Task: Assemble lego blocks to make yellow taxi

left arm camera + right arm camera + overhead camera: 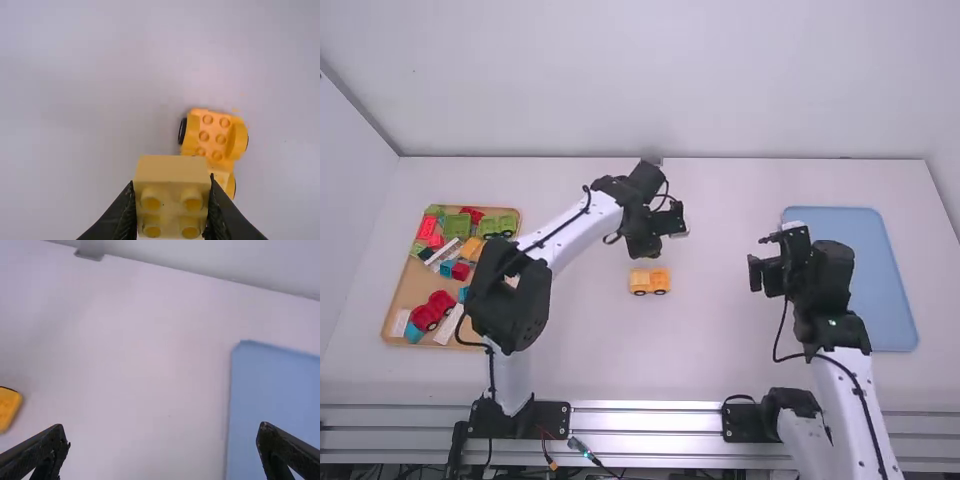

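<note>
In the high view an orange-yellow wheeled base [649,281] stands on the table's middle. Just beyond it, above the table, is my left gripper [665,222]. The left wrist view has this gripper [173,200] shut on a yellow block [173,172], studs showing; the block partly covers the wheeled base [212,135] lower down. My right gripper [760,273] is over the table between the base and the blue tray, and in the right wrist view the gripper [162,442] is open with nothing between its fingers. The base [7,407] shows at that view's left edge.
A wooden tray [395,318] of mixed red, green, blue and yellow blocks lies at the left, beside the left arm. The blue tray [885,270] is at the right, partly under the right arm. The table ends at a back wall.
</note>
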Tool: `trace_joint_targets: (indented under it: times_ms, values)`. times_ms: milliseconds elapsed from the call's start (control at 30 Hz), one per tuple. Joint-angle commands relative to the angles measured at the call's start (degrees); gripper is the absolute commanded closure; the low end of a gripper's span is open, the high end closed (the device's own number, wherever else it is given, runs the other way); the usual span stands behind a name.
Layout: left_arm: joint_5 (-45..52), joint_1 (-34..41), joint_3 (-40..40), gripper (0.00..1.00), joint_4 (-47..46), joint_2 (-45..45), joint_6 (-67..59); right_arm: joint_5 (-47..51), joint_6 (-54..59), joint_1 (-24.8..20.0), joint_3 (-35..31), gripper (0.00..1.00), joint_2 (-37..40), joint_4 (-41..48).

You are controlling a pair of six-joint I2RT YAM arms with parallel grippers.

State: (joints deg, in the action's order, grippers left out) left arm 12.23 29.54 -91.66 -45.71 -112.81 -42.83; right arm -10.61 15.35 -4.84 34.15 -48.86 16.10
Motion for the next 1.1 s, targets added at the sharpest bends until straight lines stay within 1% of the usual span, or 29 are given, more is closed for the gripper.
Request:
trace_joint_targets:
  times_ms: [0, 67, 133, 167, 233, 267, 300, 400, 533, 633, 733, 867, 900, 1067]
  values:
    - [-0.26, 2.05, -0.96, 0.98, 0.17, -1.46, 0.98, -2.49, -0.31, -3.67, -1.2, 0.01, 2.23, 0.74]
    - [-0.7, 3.34, -0.96, 0.98, 0.09, -1.97, 0.37, -4.7, 0.11, -5.57, -1.6, 0.01, 2.82, 0.66]
    - [-2.69, 6.29, -0.98, 0.98, 0.59, -3.37, 0.39, -9.44, 1.7, -9.84, -2.38, 0.01, 3.32, 0.76]
    - [-3.17, 6.62, -0.96, 0.98, 0.81, -3.5, 0.42, -9.81, 1.68, -10.4, -2.51, 0.01, 3.32, 0.7]
    - [-6.01, 9.22, -0.96, 0.98, 2.73, -4.63, 0.61, -11.67, 2.25, -14.1, -3.48, 0.01, 2.89, 0.7]
    - [-6.08, 9.68, -0.96, 0.98, 2.97, -4.98, 0.59, -12.07, 2.6, -14.56, -3.61, 0.01, 2.75, 0.7]
    - [-6.36, 10.82, -0.98, 0.98, 3.26, -5.25, -0.42, -14.08, 4.04, -16.22, -4.11, 0.01, 2.38, 0.66]
    - [-6.29, 12.52, -0.98, 0.98, 4.22, -5.84, 0.11, -18.82, 6.45, -19.17, -4.55, 0.01, 1.05, 0.44]
    - [-5.64, 13.29, -0.96, 0.98, 5.9, -6.73, 0.59, -23.02, 7.78, -22.91, -4.55, 0.01, -0.92, -0.7]
    - [-5.38, 13.27, -0.98, 0.98, 6.97, -7.43, 1.01, -26.49, 9.88, -24.37, -4.55, 0.01, -1.42, -0.61]
    - [-6.03, 13.27, -0.98, 0.98, 8.11, -9.07, 1.01, -28.59, 10.64, -24.87, -4.57, 0.01, -1.73, -0.59]
    - [-8.0, 13.33, -2.84, 0.98, 6.01, -11.47, -0.22, -28.57, 10.64, -23.43, -4.57, 0.01, -1.62, -0.83]
    - [-8.44, 13.27, -4.5, 0.98, 4.42, -12.41, -0.24, -28.44, 10.6, -22.49, -4.55, 0.01, -1.64, -1.09]
    - [-5.18, 13.25, -8.98, 0.98, 2.49, -15.47, -0.28, -24.92, 9.27, -19.85, -4.46, 0.01, -1.62, -1.88]
